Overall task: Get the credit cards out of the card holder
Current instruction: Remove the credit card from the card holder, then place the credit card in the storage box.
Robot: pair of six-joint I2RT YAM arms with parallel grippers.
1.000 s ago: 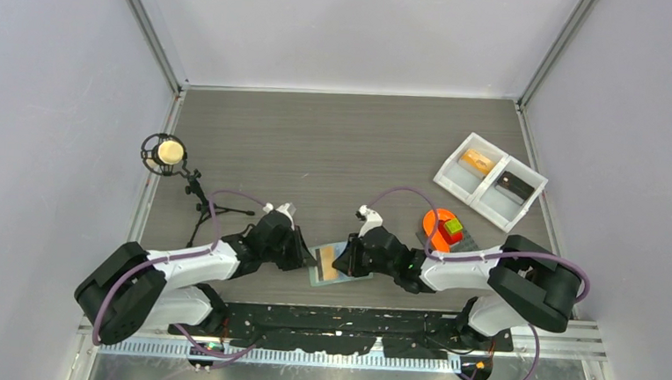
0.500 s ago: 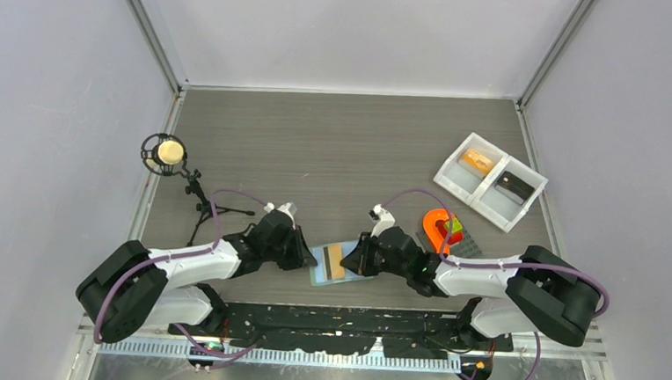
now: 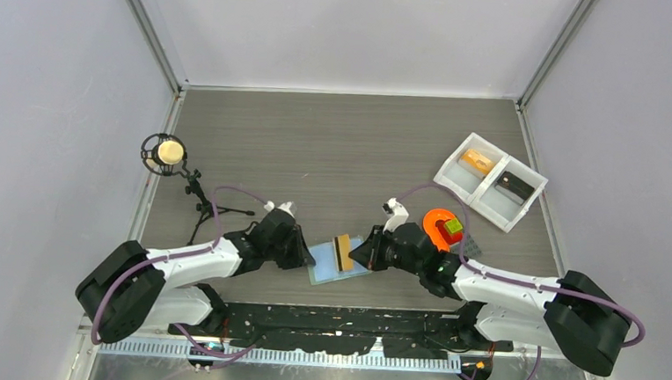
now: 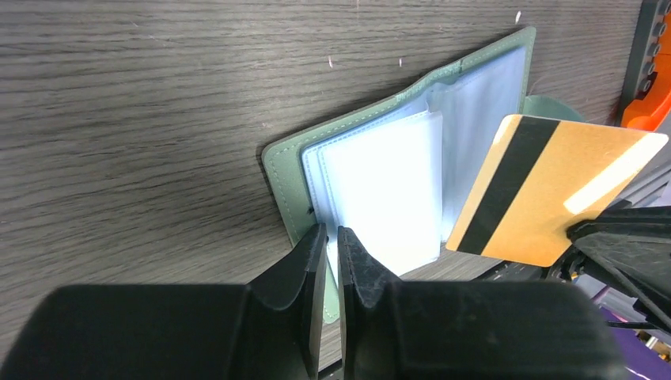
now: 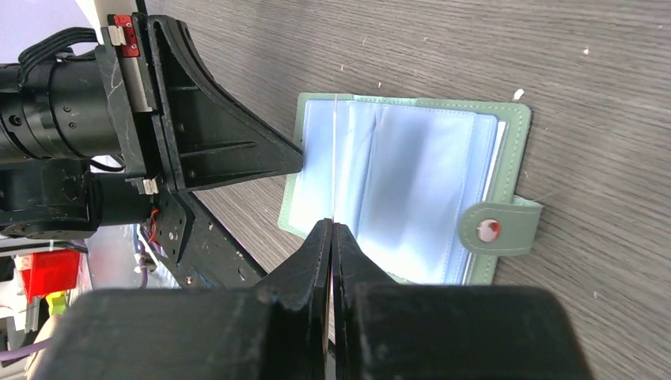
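Note:
The card holder (image 3: 331, 272) lies open on the table, sage-green cover down and pale blue pockets up; it also shows in the left wrist view (image 4: 388, 170) and the right wrist view (image 5: 411, 178). My left gripper (image 3: 308, 259) is shut on the holder's left edge (image 4: 331, 237). My right gripper (image 3: 365, 254) is shut on an orange credit card with a black stripe (image 3: 343, 252) and holds it clear of the pockets, tilted on edge above the holder. The card shows broadside in the left wrist view (image 4: 554, 190) and edge-on in the right wrist view (image 5: 335, 158).
A grey plate with a round orange piece and a green block (image 3: 443, 228) on a red one sits just right of my right gripper. A white two-compartment tray (image 3: 490, 180) stands at the back right. A microphone on a small tripod (image 3: 171, 153) stands at the left.
My right gripper has drawn the orange card out of the holder to the right and tipped it up on edge. The left gripper has stayed on the holder's edge.

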